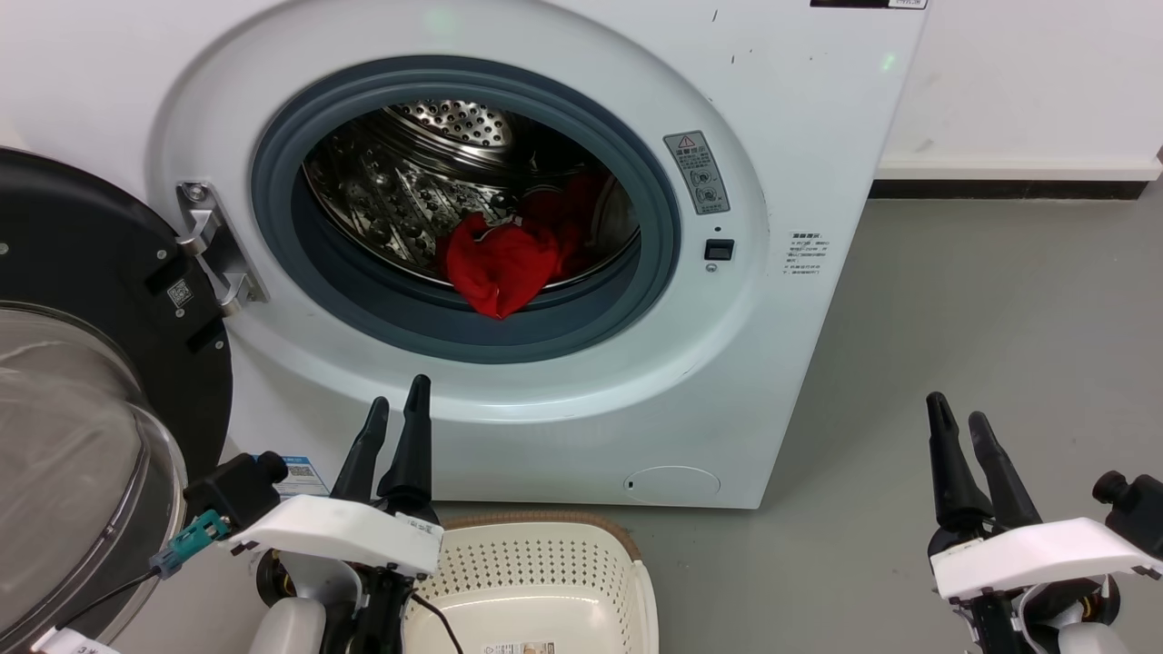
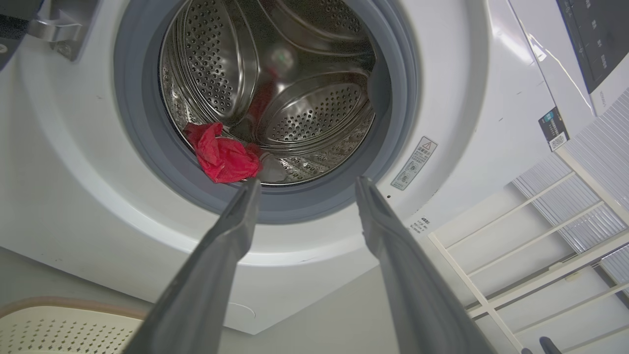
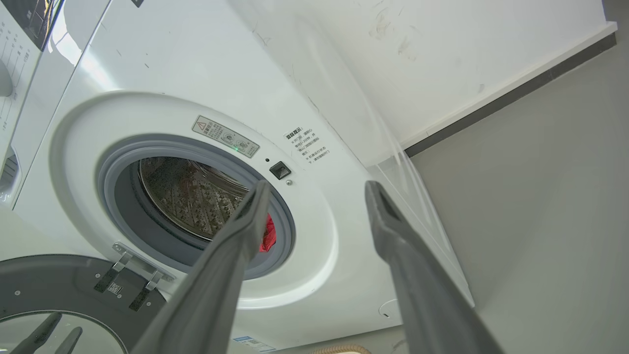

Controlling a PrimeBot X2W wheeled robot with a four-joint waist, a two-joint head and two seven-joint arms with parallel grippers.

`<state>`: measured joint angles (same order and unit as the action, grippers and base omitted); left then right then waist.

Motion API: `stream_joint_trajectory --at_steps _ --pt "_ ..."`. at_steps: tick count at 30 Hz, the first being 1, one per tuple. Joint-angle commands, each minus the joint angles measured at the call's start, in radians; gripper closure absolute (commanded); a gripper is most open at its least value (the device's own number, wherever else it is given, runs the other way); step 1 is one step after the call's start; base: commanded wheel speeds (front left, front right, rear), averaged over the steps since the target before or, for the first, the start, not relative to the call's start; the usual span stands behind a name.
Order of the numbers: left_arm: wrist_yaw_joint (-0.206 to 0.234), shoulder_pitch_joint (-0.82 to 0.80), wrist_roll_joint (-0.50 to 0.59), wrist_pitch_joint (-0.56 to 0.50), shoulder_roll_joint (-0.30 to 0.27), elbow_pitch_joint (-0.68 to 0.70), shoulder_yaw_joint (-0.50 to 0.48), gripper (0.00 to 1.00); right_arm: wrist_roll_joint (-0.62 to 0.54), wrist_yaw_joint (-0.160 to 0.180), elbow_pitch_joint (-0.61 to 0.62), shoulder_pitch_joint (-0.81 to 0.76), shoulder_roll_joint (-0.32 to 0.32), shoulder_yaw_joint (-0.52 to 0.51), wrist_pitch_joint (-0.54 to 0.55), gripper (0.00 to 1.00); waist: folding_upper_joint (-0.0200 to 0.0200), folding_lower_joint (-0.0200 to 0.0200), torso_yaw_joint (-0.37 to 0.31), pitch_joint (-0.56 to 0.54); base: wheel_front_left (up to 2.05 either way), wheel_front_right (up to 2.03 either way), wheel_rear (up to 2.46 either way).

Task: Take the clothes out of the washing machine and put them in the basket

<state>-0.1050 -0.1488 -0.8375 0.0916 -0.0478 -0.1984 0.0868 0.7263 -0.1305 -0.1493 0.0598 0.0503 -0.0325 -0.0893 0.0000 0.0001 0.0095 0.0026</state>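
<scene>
**Grey floor (image 1: 981, 318), nothing held**

One white front-loading washing machine (image 1: 800, 136) stands open; one cream perforated plastic basket (image 1: 545, 521) before it; one bright red fabric jersey (image 1: 500, 263) in its steel drum (image 1: 409, 182). Left gripper (image 1: 398, 400) and right gripper (image 1: 956, 411) point forward, parted, empty.

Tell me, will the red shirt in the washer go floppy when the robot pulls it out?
Probably floppy: the red shirt lies crumpled, so it should dangle from a pinch. It likely drags on the grey door seal, since a corner droops over it. It looks light, a single small bundle.
</scene>
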Motion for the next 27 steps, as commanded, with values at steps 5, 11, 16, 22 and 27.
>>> stream_joint_trajectory --at_steps 5,11,16,22,27 --pt "0.008 -0.029 0.093 0.022 -0.003 0.003 0.016 0.00 -0.100 0.000 0.000 0.004 0.001 0.006 -0.024 0.00 0.0000 0.0000 0.003 -0.002 0.00 0.00 0.00" --pt "0.019 -0.033 0.179 0.039 -0.003 -0.018 0.029 0.00 -0.186 0.000 -0.018 0.004 0.001 0.010 -0.042 0.00 0.0000 0.0000 0.004 -0.003 0.00 0.00 0.00" --pt "0.024 -0.038 0.239 0.053 -0.003 -0.022 0.040 0.00 -0.249 0.000 -0.023 0.007 0.001 0.014 -0.056 0.00 0.0000 0.0000 0.004 -0.002 0.00 0.00 0.00" --pt "0.027 -0.042 0.310 0.068 -0.003 -0.023 0.048 0.00 -0.325 0.000 -0.024 0.007 0.001 0.015 -0.072 0.00 0.0000 0.0000 0.006 -0.001 0.00 0.00 0.00" --pt "0.032 -0.044 0.374 0.081 -0.003 -0.030 0.058 0.00 -0.386 0.000 -0.025 0.008 0.001 0.016 -0.083 0.00 0.0000 0.0000 0.007 -0.001 0.00 0.00 0.00"
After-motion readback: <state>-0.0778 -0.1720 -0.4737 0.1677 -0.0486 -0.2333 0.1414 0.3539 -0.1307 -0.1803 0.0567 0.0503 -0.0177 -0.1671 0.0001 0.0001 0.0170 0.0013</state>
